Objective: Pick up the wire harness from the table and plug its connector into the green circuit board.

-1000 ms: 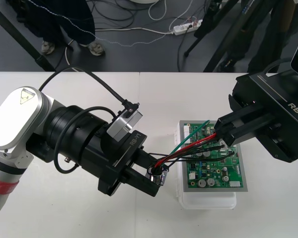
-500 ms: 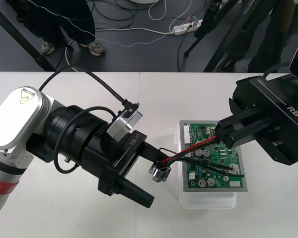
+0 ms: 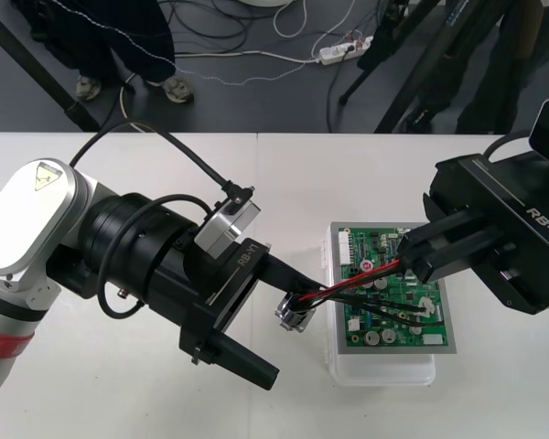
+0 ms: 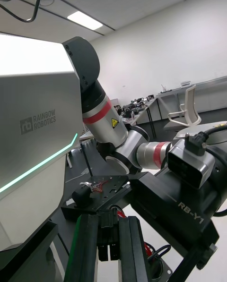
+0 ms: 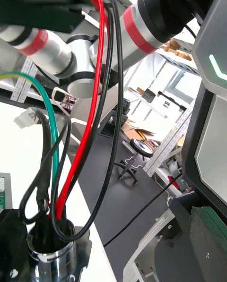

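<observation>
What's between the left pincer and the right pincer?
Front view: the red and black harness wires stretch from the socket at the open left pincer across the green circuit board to the right pincer.

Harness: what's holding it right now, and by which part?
The right gripper, shut on the harness above the board. The left gripper is open around the socket.

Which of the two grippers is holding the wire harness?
The right gripper: it is shut on the harness wires above the board, while the left gripper is open near the socket.

Left claw point(image 3: 296, 335) now off socket point(image 3: 293, 315).
</observation>
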Tool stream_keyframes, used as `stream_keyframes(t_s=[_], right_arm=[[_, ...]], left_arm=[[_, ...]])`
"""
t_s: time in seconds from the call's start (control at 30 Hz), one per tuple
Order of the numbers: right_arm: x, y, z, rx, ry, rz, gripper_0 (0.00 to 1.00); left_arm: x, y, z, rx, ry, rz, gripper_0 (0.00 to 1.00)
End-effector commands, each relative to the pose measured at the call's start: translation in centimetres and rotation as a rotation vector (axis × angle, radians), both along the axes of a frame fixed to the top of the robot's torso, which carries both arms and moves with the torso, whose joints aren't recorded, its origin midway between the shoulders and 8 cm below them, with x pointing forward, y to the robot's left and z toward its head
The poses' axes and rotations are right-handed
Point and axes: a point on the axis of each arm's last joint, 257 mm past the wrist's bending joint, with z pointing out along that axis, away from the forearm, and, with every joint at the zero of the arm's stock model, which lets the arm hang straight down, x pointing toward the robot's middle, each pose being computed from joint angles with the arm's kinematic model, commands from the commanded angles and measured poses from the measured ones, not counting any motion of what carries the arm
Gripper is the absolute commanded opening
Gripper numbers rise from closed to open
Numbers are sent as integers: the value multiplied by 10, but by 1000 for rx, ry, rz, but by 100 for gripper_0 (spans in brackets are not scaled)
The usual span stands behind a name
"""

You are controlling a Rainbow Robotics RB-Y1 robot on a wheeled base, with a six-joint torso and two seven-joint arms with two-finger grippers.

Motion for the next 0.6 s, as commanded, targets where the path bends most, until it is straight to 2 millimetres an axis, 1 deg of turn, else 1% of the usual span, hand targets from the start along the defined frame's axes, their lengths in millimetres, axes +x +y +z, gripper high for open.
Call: stream_keyframes(t_s=[0.03, 0.17, 0.3, 0.43, 0.47, 0.6], right_arm=[[-13, -1, -7, 5, 57, 21, 0], [-13, -2, -14, -5, 82, 7, 0], [-12, -3, -26, -14, 98, -15, 0], [-12, -3, -27, -5, 100, -18, 0], [-13, -2, -27, 0, 98, -17, 0], [-12, 0, -29, 10, 102, -21, 0]], left_arm=[[8, 1, 23, -85, -56, 37, 100], [21, 6, 30, -103, -75, 86, 100], [38, 11, 40, -128, -89, 150, 100], [48, 13, 51, -162, -82, 195, 100], [52, 13, 57, -182, -78, 212, 100], [59, 11, 66, -215, -73, 240, 100]])
